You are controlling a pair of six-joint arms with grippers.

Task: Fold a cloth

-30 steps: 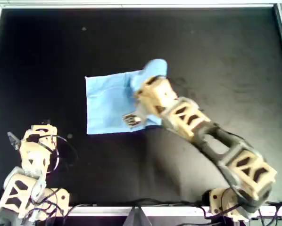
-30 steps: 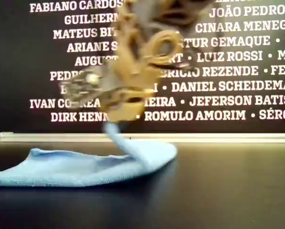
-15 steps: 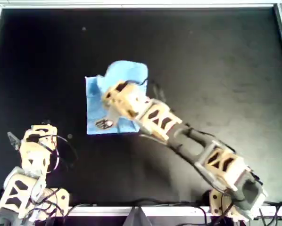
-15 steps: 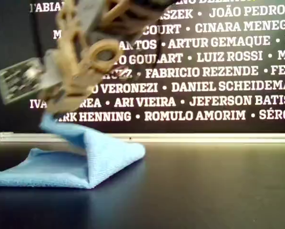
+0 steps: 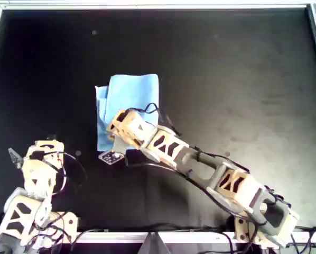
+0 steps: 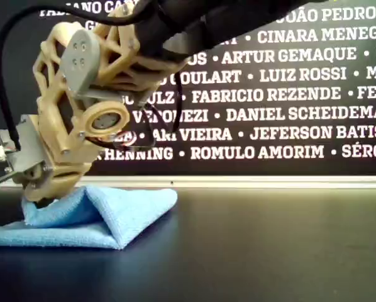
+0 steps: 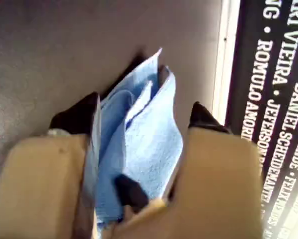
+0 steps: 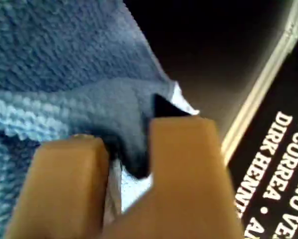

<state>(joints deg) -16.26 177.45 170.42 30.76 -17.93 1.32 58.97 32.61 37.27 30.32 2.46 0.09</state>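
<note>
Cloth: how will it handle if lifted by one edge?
Likely floppy: the cloth sags into a soft, rounded fold below the right gripper. Probably light: one pinched edge holds a whole layer up.

Even, bright lighting; both wrist views blurred close-up.

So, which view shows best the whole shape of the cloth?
The overhead view: the cloth lies doubled over, outline mostly clear. The exterior view shows only its side; the wrist views, partial glimpses.
</note>
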